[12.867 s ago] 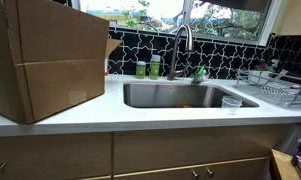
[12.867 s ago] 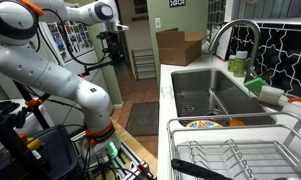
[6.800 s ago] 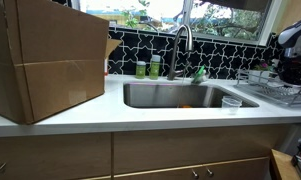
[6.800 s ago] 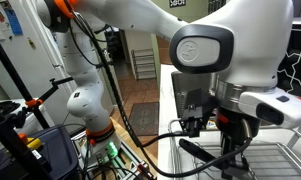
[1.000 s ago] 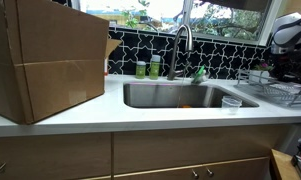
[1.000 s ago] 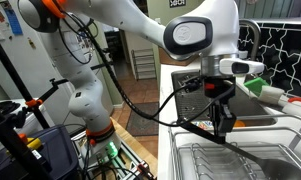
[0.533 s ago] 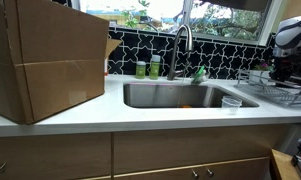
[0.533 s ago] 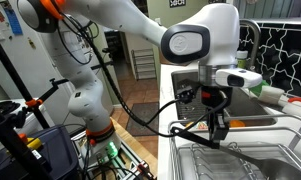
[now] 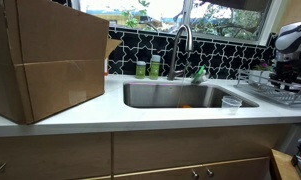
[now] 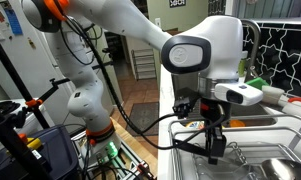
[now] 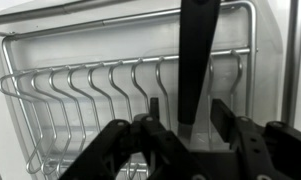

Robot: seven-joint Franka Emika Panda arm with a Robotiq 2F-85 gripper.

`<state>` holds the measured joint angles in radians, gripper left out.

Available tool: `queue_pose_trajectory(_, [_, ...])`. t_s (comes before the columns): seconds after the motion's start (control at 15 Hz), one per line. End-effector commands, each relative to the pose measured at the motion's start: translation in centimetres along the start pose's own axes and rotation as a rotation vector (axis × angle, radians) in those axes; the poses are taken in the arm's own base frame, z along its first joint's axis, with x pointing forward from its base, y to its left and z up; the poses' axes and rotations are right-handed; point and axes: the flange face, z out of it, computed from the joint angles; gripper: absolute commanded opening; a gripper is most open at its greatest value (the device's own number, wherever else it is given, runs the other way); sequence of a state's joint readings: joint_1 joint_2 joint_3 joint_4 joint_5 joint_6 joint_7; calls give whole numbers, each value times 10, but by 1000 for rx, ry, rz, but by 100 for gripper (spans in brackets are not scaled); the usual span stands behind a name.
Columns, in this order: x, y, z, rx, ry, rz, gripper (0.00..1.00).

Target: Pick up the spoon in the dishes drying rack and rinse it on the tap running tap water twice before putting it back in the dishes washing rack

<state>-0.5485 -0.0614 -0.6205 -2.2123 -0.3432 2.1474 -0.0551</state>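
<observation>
Lowered since a second ago, your arm (image 10: 205, 55) now hangs over the drying rack (image 11: 50, 90), right of the sink (image 9: 160, 95). Its gripper (image 11: 185, 115) stands part-open, jaws straddling the racked spoon (image 11: 197, 60) without pinching it, likely lined up for closing.

Smooth, glossy white robot arm (image 10: 120, 25) built from rounded, tube-like segments. Far up the arm from the pincer (image 10: 214, 152), an orange ring (image 10: 56, 5) bands a joint. Just above the pincer is a large round joint with a light grey disc cap (image 10: 187, 55). The pincer is matt black, and in the wrist view its fingers (image 11: 112, 150) look blocky and linked. Thin black cables (image 10: 140, 130) loop from just behind the pincer back to the joint by the orange ring. In an exterior view, a white wrist (image 9: 290, 40) sits directly above the black pincer.
</observation>
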Motion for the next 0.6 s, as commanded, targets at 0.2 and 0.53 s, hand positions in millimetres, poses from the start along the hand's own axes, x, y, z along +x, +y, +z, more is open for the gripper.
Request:
queue_pose_trajectory(0.2, [5,7,26,20,-9,39,100])
queue_pose_trajectory(0.53, [8,10,32,98,-12,107,66])
